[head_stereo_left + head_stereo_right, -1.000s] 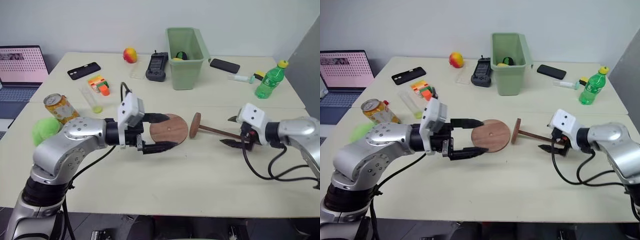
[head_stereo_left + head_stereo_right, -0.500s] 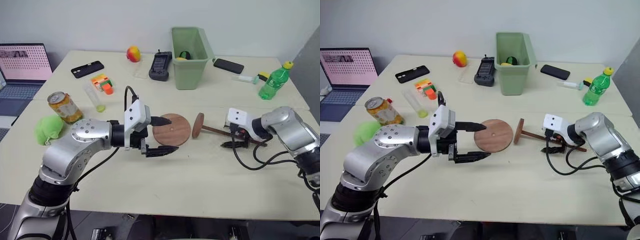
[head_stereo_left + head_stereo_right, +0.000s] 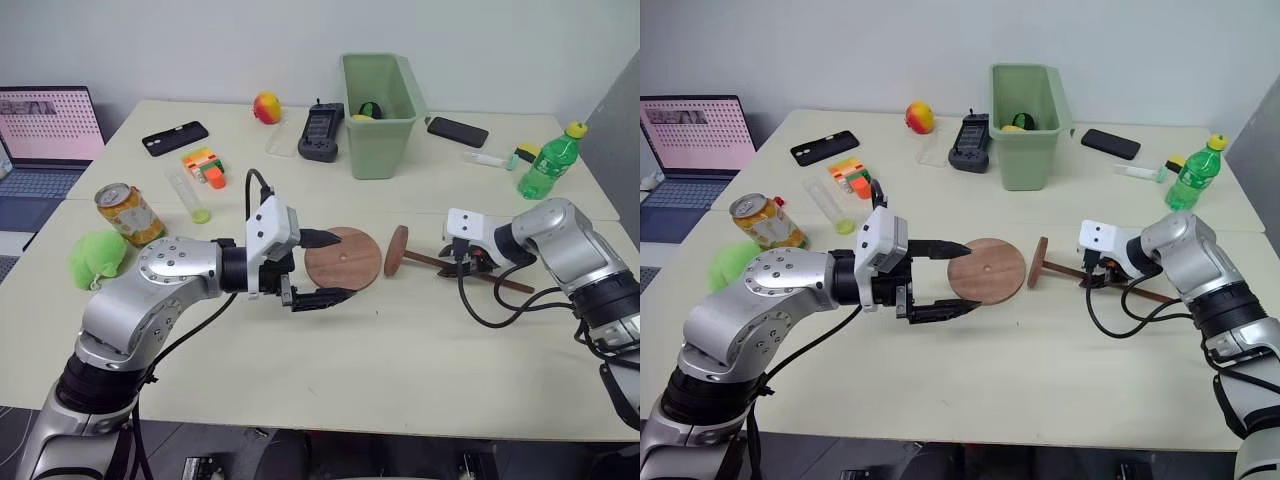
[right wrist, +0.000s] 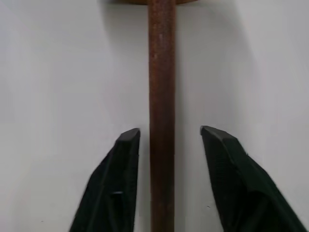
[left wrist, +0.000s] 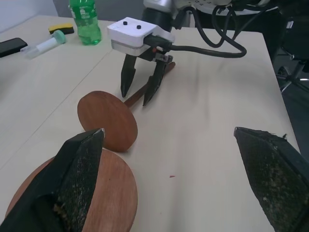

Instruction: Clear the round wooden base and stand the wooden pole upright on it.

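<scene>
The pale surface carries the round wooden base, a flat reddish-brown disc with a small hole at its centre, lying bare. It is seen just beyond the tips of the left jaws, which are spread wide and hold nothing, one finger over the disc's near edge. The wooden pole, a thin dark-brown rod with a round disc fixed on end, lies flat beside the base. The rod runs between the right jaws, which straddle it, partly spread, a gap visible on each side.
</scene>
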Robot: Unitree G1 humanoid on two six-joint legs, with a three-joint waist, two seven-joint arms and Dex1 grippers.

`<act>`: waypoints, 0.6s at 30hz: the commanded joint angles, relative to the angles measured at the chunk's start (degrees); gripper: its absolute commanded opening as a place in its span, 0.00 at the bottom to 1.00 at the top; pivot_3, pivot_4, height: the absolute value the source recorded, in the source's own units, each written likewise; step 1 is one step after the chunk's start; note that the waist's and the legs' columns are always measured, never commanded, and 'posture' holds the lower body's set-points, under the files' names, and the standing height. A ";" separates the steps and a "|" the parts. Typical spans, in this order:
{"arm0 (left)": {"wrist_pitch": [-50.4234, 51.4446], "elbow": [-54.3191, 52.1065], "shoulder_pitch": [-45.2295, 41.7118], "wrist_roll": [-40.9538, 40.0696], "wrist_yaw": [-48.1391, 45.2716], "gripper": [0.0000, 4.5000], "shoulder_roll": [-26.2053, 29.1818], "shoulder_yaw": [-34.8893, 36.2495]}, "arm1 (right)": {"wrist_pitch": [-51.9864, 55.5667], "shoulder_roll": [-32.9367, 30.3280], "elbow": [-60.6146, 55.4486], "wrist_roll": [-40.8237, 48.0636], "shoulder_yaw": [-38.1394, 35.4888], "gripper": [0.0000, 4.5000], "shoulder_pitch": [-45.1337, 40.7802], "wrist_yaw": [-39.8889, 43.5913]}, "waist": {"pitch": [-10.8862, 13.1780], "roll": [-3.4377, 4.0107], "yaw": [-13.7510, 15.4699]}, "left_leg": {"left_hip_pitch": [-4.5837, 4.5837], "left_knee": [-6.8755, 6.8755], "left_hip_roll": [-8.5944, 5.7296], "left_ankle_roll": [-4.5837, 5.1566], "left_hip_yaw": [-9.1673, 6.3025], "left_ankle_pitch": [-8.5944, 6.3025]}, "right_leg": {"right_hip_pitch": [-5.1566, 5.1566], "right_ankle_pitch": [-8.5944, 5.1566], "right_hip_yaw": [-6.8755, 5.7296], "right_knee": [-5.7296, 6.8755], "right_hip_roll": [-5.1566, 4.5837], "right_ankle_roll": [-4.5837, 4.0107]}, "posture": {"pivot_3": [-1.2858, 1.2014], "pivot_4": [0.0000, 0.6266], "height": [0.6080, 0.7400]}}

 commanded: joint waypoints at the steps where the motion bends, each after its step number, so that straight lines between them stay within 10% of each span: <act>1: 0.71 -0.92 -1.58 -1.75 -0.55 1.00 -0.01 1.94 | 0.31 -1.20 -1.30 -0.48 -1.68 0.19 -1.51 2.48 | 0.00 0.00 0.00 | 0.00 0.00 0.00 0.00 0.00 0.00 | 0.00 0.00 0.00 0.00 0.00 0.00 | 0.52 0.24 1.00; 10: 1.87 0.84 -2.10 -2.44 -0.71 1.00 0.31 3.10 | 1.81 0.42 1.07 2.10 -7.06 0.05 -3.42 0.69 | 0.00 0.00 0.00 | 0.01 0.01 0.00 -0.01 0.00 0.00 | 0.00 0.00 0.00 0.02 0.00 0.00 | 0.52 0.24 1.00; 18: 7.80 -8.82 12.66 -11.39 6.26 1.00 1.71 18.69 | 24.85 20.47 -14.49 27.95 -35.86 0.05 -10.13 -19.98 | 0.05 0.08 -2.08 | -0.05 -0.09 0.25 -0.08 0.04 0.04 | -0.47 -0.01 0.29 0.46 0.03 -0.02 | 0.52 0.24 1.00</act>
